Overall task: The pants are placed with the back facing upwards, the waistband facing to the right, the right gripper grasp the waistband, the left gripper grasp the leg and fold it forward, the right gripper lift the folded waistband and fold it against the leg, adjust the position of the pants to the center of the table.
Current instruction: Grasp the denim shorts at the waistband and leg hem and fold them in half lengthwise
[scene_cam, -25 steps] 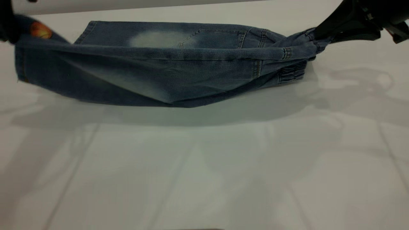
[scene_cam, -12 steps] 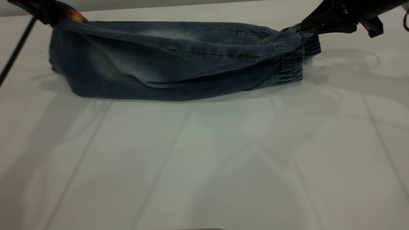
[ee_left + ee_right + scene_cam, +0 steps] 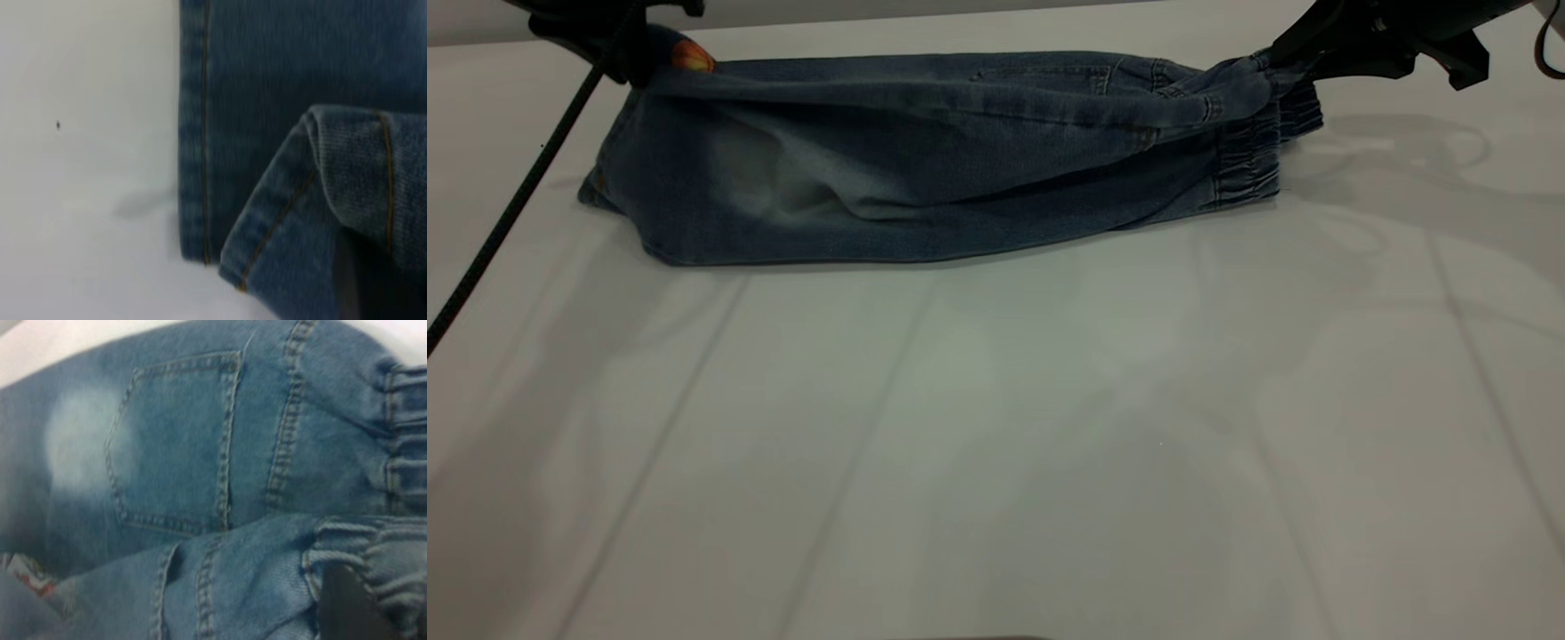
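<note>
- The pants (image 3: 925, 169) lay along the far edge of the table (image 3: 996, 427), folded lengthwise, with the waistband (image 3: 1258, 151) toward the far right corner and the leg hems toward the far left corner.
- The left gripper (image 3: 618, 49) was at the far left corner, its fingers pinching the upper leg (image 3: 685, 76) beside an orange patch (image 3: 691, 58); the held hem was lifted above the lower layer.
- In the left wrist view, the lifted hem (image 3: 293, 220) hung over the lower leg (image 3: 267, 100), which lay flat on the table.
- The right gripper (image 3: 1303, 53) was at the far right corner, its fingers clamped on the upper fold of the elastic waistband, holding it raised off the table.
- In the right wrist view, the back pocket (image 3: 177, 440) lay to the left of the gathered waistband, and a dark finger (image 3: 343, 603) pressed into the elastic.
- A black cable (image 3: 511, 200) ran diagonally from the left gripper toward the left edge, clear of the pants.
</note>
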